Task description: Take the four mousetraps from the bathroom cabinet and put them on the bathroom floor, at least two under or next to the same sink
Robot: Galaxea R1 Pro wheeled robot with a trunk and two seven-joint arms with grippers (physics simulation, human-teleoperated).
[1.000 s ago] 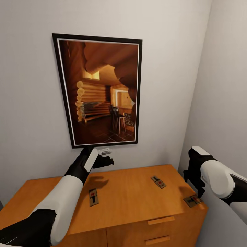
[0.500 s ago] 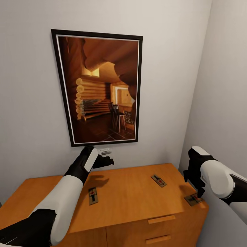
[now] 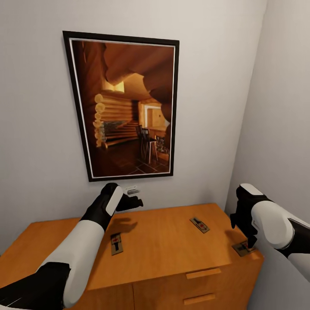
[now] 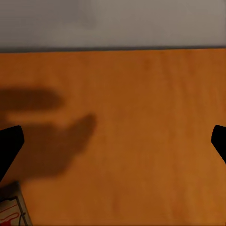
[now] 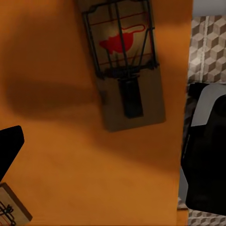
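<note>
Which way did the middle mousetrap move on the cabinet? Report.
No. The middle mousetrap keeps its spot by the back right corner of the cabinet; both rose together in the head view, so the camera moved.

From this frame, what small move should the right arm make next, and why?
Probably lower the right end effector onto the mousetrap at the cabinet top's right corner; it hovers just above it, apparently holding nothing, and that trap lies flat on the wood.
</note>
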